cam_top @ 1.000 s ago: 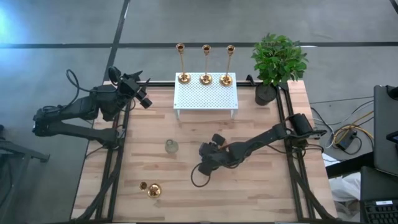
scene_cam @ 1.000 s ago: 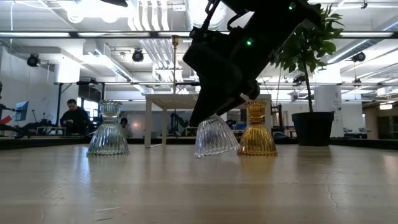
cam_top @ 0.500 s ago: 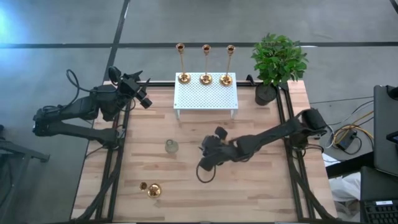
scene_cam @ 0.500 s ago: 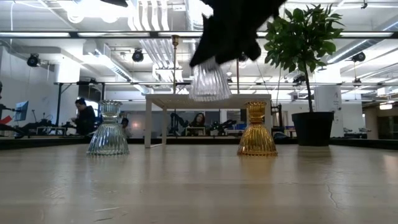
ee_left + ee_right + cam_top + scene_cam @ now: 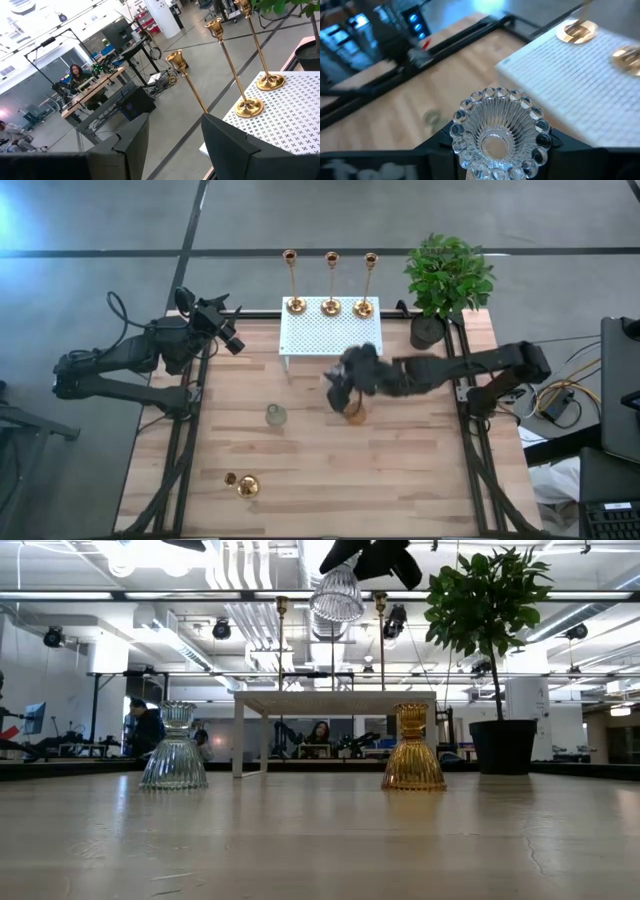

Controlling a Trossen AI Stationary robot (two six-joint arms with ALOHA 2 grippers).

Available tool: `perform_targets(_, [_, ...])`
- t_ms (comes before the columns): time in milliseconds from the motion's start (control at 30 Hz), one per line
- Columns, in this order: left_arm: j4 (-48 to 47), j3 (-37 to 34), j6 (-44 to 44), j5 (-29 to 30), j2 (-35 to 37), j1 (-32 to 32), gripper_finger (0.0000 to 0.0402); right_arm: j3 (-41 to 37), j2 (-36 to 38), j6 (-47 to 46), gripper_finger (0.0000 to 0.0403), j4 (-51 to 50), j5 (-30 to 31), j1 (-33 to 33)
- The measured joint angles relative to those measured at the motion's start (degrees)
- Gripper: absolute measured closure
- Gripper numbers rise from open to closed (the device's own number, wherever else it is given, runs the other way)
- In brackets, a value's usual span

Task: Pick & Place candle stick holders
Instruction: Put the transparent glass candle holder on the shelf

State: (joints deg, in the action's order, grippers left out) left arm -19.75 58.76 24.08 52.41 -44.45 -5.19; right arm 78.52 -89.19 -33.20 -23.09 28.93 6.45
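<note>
A clear ribbed glass holder [image 5: 496, 130] is clamped in the right gripper [image 5: 345, 385], held aloft just before the white perforated stand [image 5: 330, 332], where three brass candle stick holders [image 5: 331, 283] stand at the rear edge. A careless swing could topple them (thin stems); the front rows lie free. The left gripper [image 5: 172, 145], parted, waits at the table's left corner.

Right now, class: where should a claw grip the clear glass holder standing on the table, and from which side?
Probably take the clear glass holder by its narrow upper neck, coming straight down from above. It stands upright, its ribbed skirt flares wide below, and nothing crowds it.
</note>
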Motion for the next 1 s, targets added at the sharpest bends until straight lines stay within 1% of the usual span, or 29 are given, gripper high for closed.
perform_targets(233, [-0.02, 0.0, -0.42, -0.01, -0.06, 0.0, 0.0213, 1.89, -1.19, 8.02, 0.0279, -0.66, -0.09, -7.28])
perform_targets(400, [0.0, 0.0, -0.46, 0.01, -0.06, 0.0, 0.0213, 1.51, -2.84, 10.18, 0.0279, -0.08, 2.51, -11.06])
perform_targets(500, [0.02, 0.0, -0.48, 0.01, -0.15, 0.0, 0.0213, 1.52, -4.2, 11.15, 0.0279, 1.86, 2.42, -13.35])
perform_targets(800, [-0.02, 0.0, -0.52, 0.0, -0.9, 0.0, 0.0213, 1.53, -9.14, 16.19, 0.0279, 7.66, 1.92, -18.1])
perform_targets(1000, [0.0, 0.0, -0.5, -0.01, -1.09, 0.0, 0.0213, 1.53, -10.62, 18.22, 0.0279, 10.16, 2.57, -20.66])
